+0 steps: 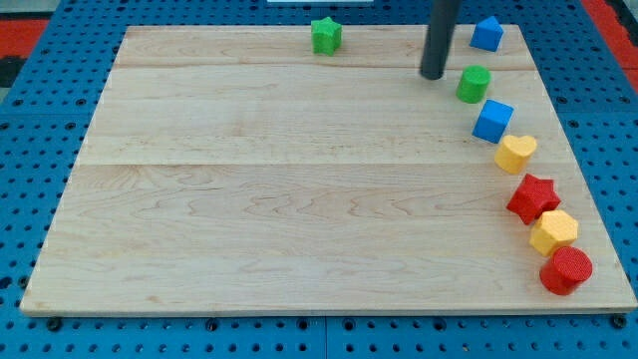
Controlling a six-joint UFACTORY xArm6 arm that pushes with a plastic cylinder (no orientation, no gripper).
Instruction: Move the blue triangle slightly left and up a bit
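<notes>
The blue triangle (487, 33) sits at the top right of the wooden board (249, 199), near its top edge. My tip (433, 74) is down and to the left of it, a short gap away, and just left of a green cylinder (474, 84). The rod rises out of the view's top. The tip touches no block.
A green star (326, 36) sits at the top centre. Down the right edge run a blue cube (492, 122), a yellow heart (515, 154), a red star (532, 197), a yellow hexagon (553, 231) and a red cylinder (566, 270).
</notes>
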